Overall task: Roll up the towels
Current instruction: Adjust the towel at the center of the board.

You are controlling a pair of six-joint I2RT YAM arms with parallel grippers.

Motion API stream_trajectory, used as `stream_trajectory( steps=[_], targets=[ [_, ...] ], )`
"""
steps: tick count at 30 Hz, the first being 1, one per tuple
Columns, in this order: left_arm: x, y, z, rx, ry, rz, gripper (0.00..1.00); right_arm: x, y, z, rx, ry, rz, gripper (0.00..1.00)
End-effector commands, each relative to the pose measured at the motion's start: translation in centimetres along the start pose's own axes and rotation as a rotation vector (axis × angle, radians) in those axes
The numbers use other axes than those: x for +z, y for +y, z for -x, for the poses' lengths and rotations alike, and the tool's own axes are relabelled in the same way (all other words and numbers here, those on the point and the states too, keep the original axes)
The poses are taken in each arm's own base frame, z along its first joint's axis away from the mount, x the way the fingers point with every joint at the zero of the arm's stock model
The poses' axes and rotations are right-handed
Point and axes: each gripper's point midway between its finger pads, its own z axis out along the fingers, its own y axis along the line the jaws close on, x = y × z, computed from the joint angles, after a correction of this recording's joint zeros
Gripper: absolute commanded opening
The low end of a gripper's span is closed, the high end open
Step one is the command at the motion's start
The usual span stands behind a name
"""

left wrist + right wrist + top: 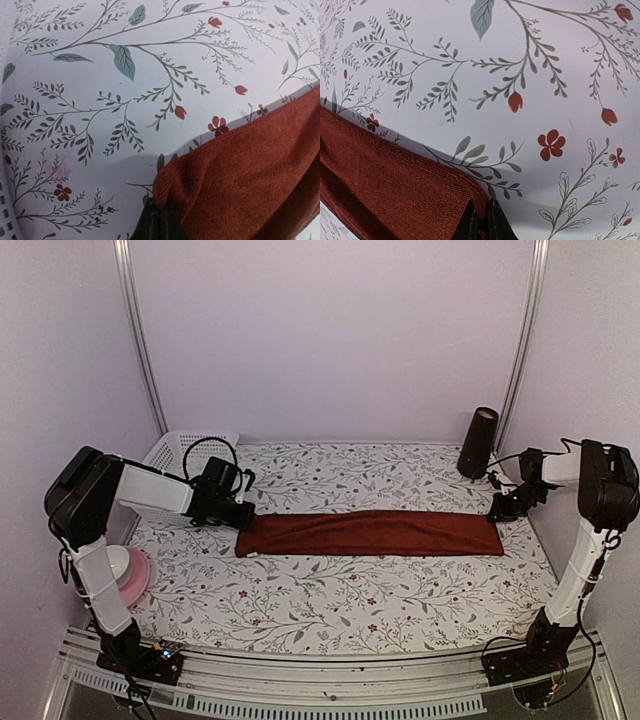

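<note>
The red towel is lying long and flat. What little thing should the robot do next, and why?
Probably lift both held ends slightly together to raise the towel's back edge off the table. The red towel lies in a flat, narrow strip, and the left gripper and right gripper each pinch an end corner.

Room before and behind the maroon towel point(370, 533); black cone point(478, 442), white basket point(185, 448), pink bowl point(130, 576) hug edges
</note>
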Motion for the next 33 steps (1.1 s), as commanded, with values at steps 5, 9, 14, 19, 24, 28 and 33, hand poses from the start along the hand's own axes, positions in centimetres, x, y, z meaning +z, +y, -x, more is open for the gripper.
stream_trajectory(
  steps=[5, 9, 14, 19, 24, 28, 33],
  targets=[
    [-1.3, -1.1, 2.6, 0.031, -0.071, -0.010, 0.00, -1.7, 1.3, 2.4, -0.055, -0.094, 0.044, 0.02],
    [-3.5, -1.6, 4.4, 0.062, -0.164, 0.001, 0.00, -6.0, 2.5, 4.6, -0.130, -0.234, 0.022, 0.02],
    [-9.7, -1.7, 7.4, 0.058, -0.397, 0.026, 0.00, -13.5, 4.8, 6.6, -0.266, -0.448, -0.037, 0.02],
    [-15.8, -2.0, 8.0, 0.026, -0.600, 0.029, 0.00, -18.8, 6.3, 5.6, -0.363, -0.584, -0.123, 0.02],
    [-21.2, -2.0, 6.7, -0.016, -0.781, 0.055, 0.00, -22.5, 7.6, 3.6, -0.406, -0.683, -0.179, 0.02],
    [-24.1, -0.8, 5.3, -0.069, -0.859, 0.105, 0.00, -24.7, 8.2, 2.0, -0.416, -0.746, -0.244, 0.02],
    [-25.9, 0.9, 4.1, -0.142, -0.874, 0.188, 0.00, -26.0, 7.4, 0.3, -0.368, -0.778, -0.338, 0.02]
  ],
)
